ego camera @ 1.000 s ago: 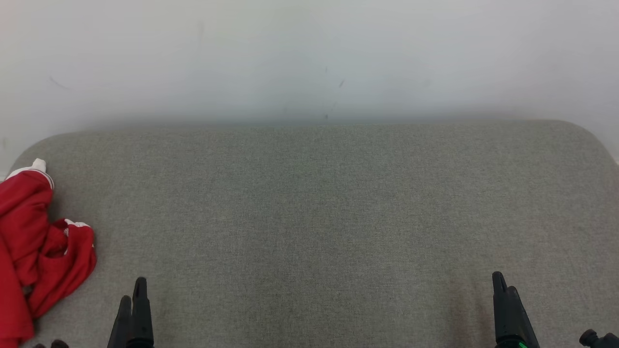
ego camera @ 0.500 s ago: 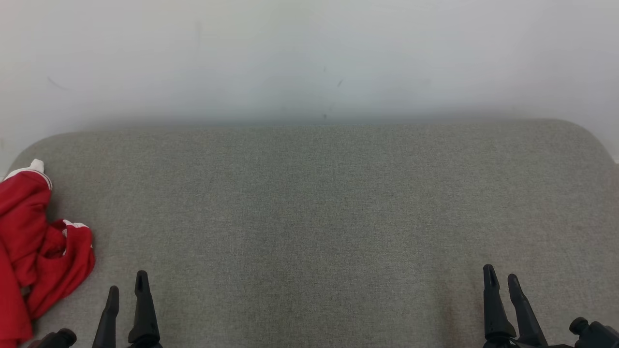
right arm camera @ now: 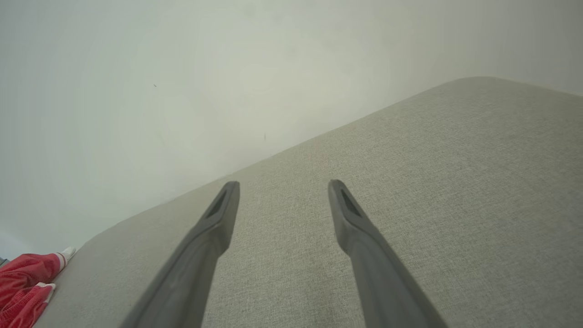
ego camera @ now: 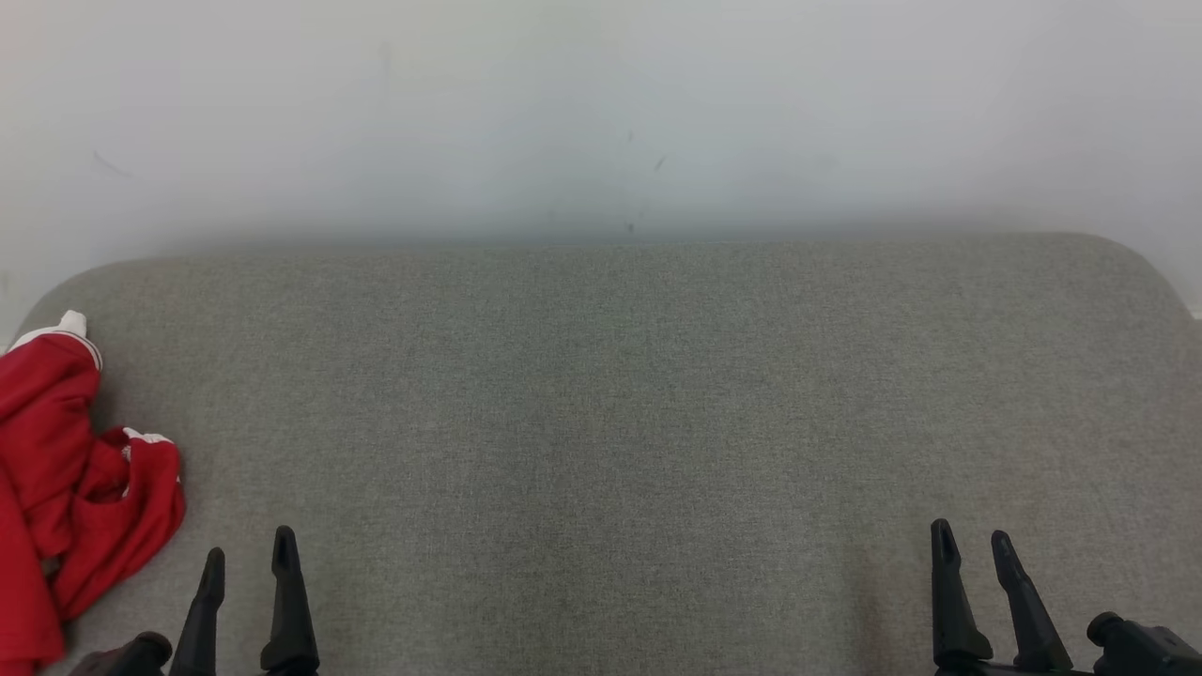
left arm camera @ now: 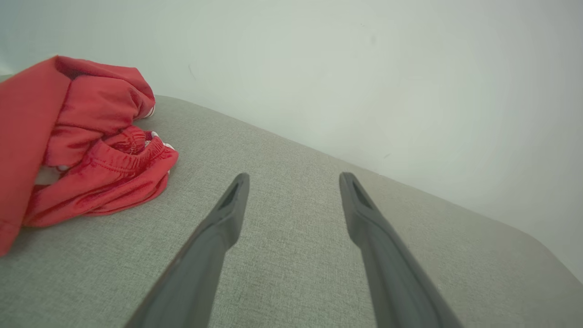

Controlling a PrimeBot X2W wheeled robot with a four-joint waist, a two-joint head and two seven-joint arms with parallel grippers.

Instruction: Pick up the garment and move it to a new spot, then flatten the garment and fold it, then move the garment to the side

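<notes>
A crumpled red garment (ego camera: 66,488) with white trim lies bunched at the far left edge of the grey fabric surface (ego camera: 601,404). In the left wrist view the garment (left arm camera: 86,150) sits left of and beyond the fingers, apart from them. My left gripper (ego camera: 249,559) stands open at the lower left, a short way right of the garment, nothing between its fingers. Over at the lower right my right gripper (ego camera: 972,543) is open too and holds nothing. The right wrist view catches the garment (right arm camera: 25,284) at its bottom left corner, far from my right gripper (right arm camera: 282,184).
A plain pale wall (ego camera: 601,113) rises directly behind the grey surface. The surface has rounded back corners (ego camera: 1136,258), and its left edge runs beside the garment.
Both grippers' fingers now show side by side and spread apart, where a second ago they overlapped. The garment has not moved.
</notes>
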